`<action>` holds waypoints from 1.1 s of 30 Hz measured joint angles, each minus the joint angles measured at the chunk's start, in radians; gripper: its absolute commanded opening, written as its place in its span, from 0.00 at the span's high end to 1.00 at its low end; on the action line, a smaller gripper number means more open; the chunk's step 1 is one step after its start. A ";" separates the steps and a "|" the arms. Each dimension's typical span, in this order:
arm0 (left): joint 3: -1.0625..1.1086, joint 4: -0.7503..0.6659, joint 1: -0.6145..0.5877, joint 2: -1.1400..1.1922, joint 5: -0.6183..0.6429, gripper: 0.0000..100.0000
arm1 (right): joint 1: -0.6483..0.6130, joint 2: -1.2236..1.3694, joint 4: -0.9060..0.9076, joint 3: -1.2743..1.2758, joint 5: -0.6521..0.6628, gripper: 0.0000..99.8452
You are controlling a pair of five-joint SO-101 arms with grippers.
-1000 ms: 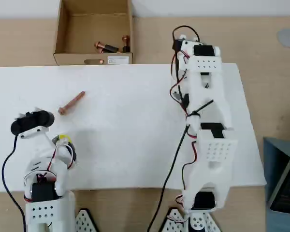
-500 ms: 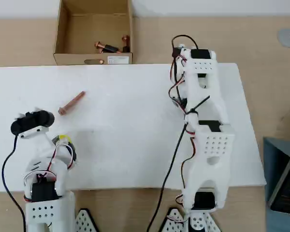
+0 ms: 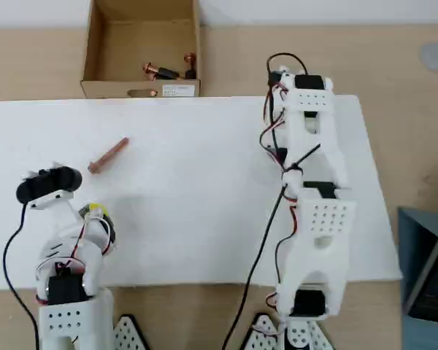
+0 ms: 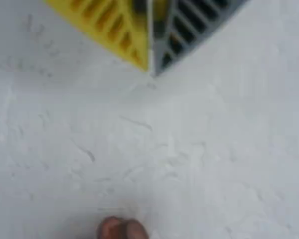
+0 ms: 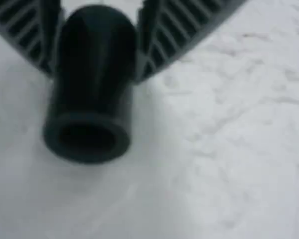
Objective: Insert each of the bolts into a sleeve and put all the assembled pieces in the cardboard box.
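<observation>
Currently the right pincer (image 5: 95, 67) is closed on a black sleeve (image 5: 88, 119). The sleeve sticks out between the jaws with its open end free, close over the white mat (image 3: 204, 211) that covers the desk (image 3: 412, 131). The left pincer (image 4: 150, 64) is fully closed, with its yellow and grey jaws touching, and it holds nothing. 1 copper bolt (image 3: 108, 156) lies loose on the mat, near the folded left arm and well apart from the right arm. The cardboard box (image 3: 92, 51) stands beyond the mat and already has some assembled pieces (image 3: 164, 71) inside. I judge that the step in hand is joining this bolt with the held sleeve. The next move probably asks the left pincer to open, take the bolt by its shank and keep it in line with the sleeve hole.
</observation>
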 measured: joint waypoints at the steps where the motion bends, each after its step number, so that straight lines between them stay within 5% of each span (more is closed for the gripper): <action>1: 0.000 0.000 0.000 0.000 0.000 1.00 | 0.000 0.000 0.000 0.000 0.000 0.99; 20: 0.000 0.000 0.000 0.000 0.000 1.00 | -0.017 -0.069 0.199 -0.407 0.000 0.99; 33: 0.000 0.000 0.000 0.000 0.000 1.00 | -0.060 -0.740 0.203 0.071 -0.032 0.99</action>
